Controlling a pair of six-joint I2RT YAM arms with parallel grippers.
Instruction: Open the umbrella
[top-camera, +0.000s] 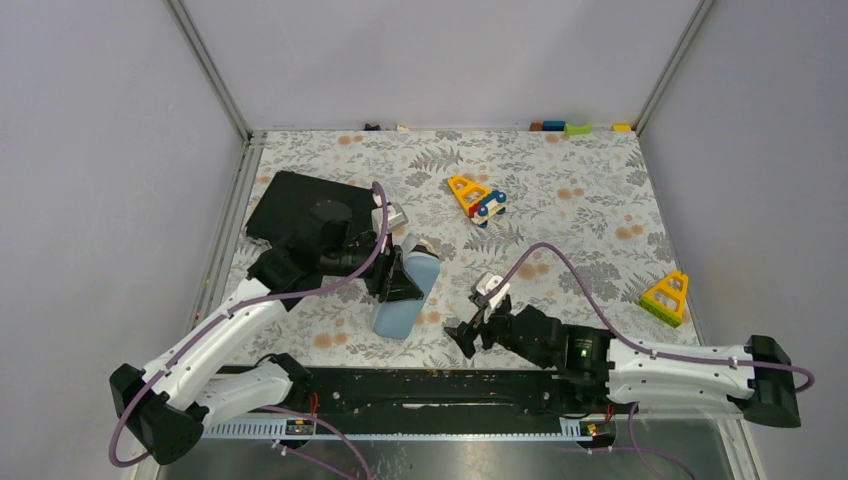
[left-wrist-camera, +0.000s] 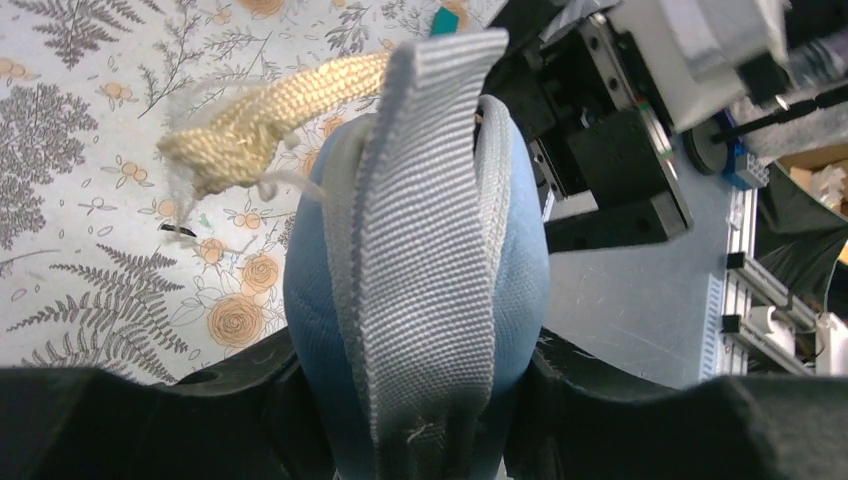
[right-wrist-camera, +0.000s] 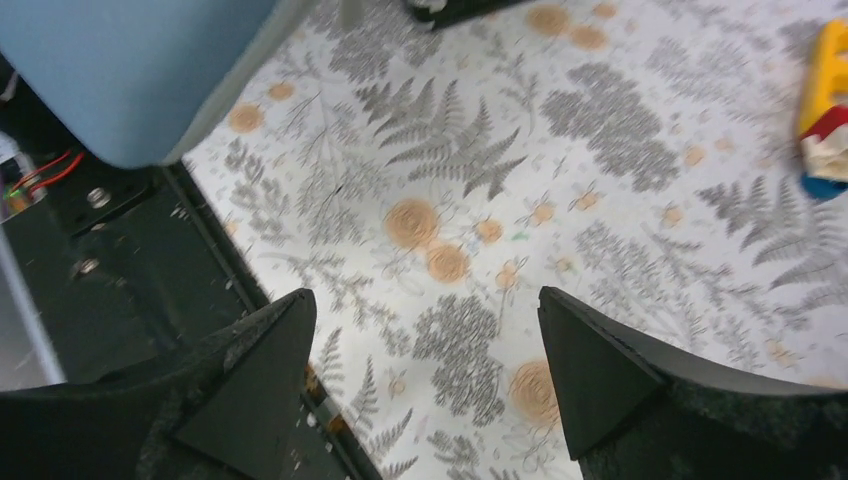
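Right gripper (right-wrist-camera: 422, 300): two black fingers at the bottom edge, spread wide, nothing held between them
Tablecloth (right-wrist-camera: 480, 180): white, printed with grey ferns and orange roses, seen through the gap
Pale blue object (right-wrist-camera: 130, 70): top left corner, smooth, cut off by the frame
Toy (right-wrist-camera: 825, 110): right edge, yellow, red and blue, partly seen
Black rail (right-wrist-camera: 110, 270): left side, red wires (right-wrist-camera: 40, 170) beside it

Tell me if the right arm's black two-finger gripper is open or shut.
Open: the right gripper has fingers wide apart, only floral tablecloth between them.
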